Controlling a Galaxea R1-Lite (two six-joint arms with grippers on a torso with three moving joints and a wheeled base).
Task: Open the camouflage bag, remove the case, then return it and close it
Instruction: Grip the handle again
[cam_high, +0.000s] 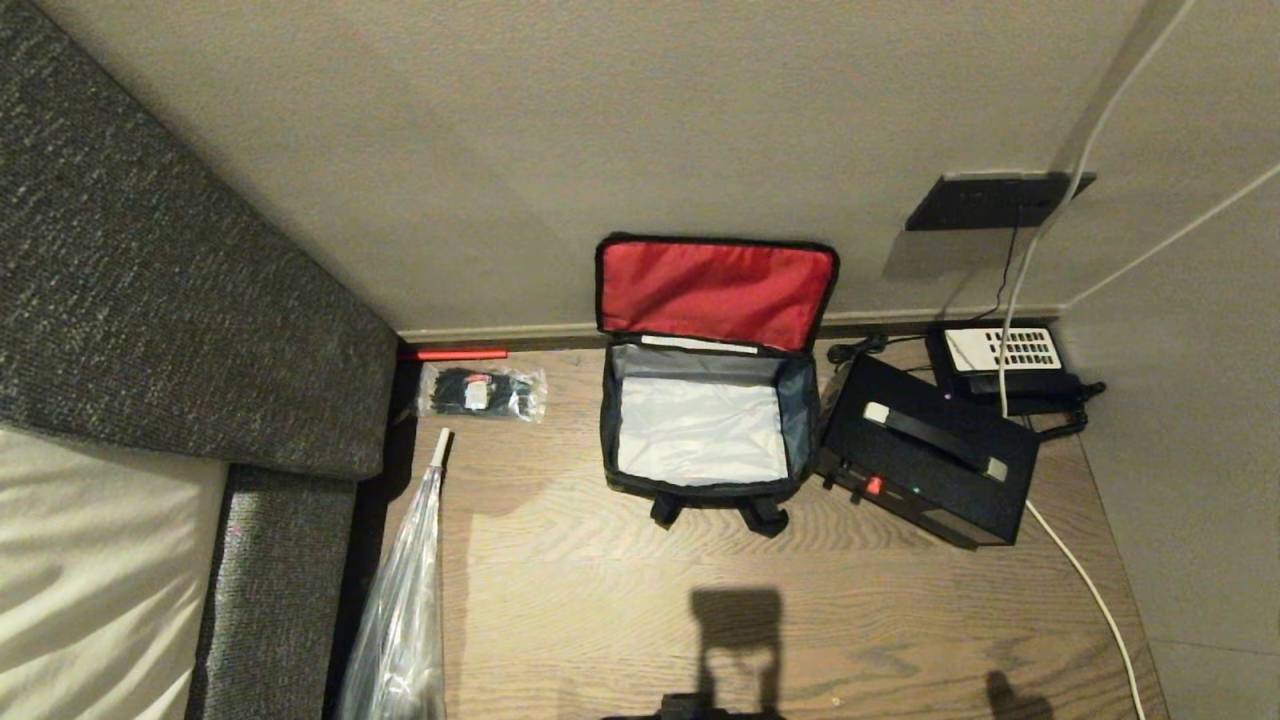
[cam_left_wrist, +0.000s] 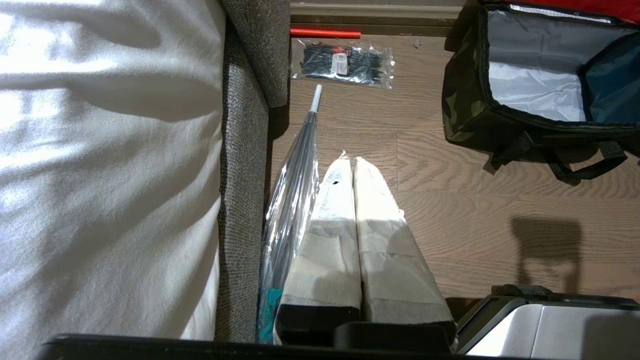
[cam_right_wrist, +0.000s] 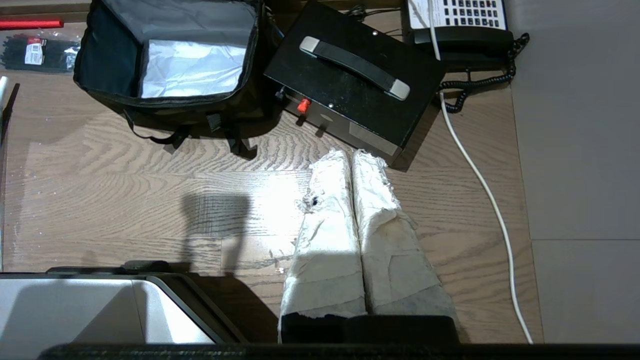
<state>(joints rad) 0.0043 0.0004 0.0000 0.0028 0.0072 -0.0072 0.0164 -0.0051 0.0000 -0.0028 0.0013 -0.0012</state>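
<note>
case (cam_high: 925, 450) beside bag (cam_high: 700, 430), perhaps skewed, handle diagonal

Black telephone (cam_high: 1003, 368), white cable (cam_high: 1085, 585), zip-tie packet (cam_high: 482, 392), clear plastic umbrella (cam_high: 400, 610).

a hotel-like bedroom: a bed (cam_high: 90, 560) with white sheet, wood floor (cam_high: 600, 600), and corded desk telephone (cam_high: 1005, 360).

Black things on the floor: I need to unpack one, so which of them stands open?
The camouflage bag: its red-lined lid is flipped back against the wall, baring a silvery interior. The case and the telephone beside it are closed, solid boxes.
</note>
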